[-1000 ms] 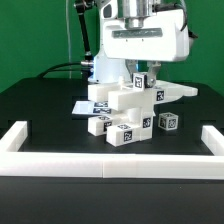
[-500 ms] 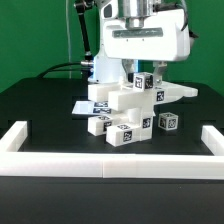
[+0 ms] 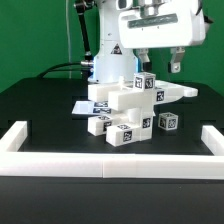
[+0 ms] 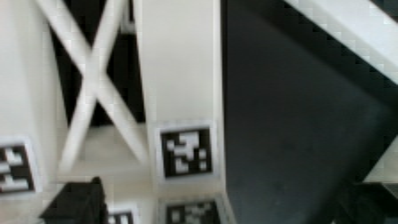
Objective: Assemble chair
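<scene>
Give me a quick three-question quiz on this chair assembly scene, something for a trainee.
1. True or false: the gripper holds a piece of the chair.
2. In the exterior view, the border rail lies: A) in front of the chair pieces, nearer the camera; B) on top of them; C) between the gripper's fingers.
3. Fill in: the gripper's jaws stand ___.
Key: 1 false; 2 A; 3 open.
</scene>
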